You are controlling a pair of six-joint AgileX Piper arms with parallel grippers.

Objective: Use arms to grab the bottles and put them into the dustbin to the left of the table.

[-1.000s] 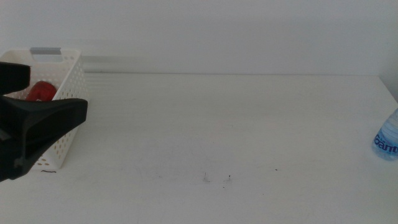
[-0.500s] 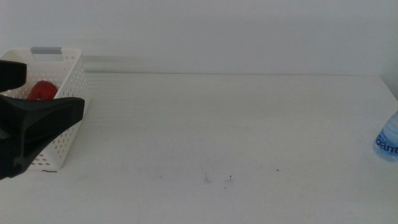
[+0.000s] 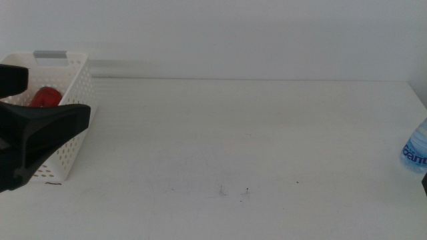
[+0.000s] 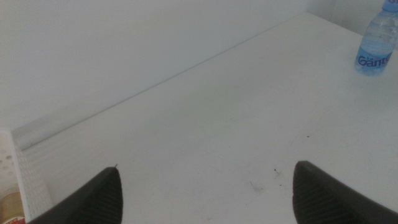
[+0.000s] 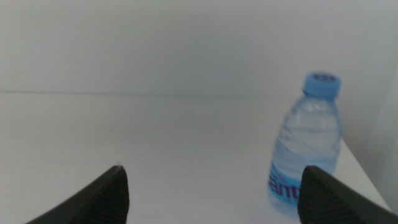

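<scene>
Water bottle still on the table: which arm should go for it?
Right, most likely. The water bottle stands upright at the table's right edge, close ahead of the right gripper, jaws open. The left gripper, also open, hangs by the basket at the far left.

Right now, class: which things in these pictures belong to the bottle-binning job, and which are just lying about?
Job:
water bottle, upright near the table's right edge
dustbin, on the left
red can, in the dustbin
left gripper, open beside the dustbin
right gripper, open, facing the water bottle

Lying about:
only dark specks on the table
</scene>
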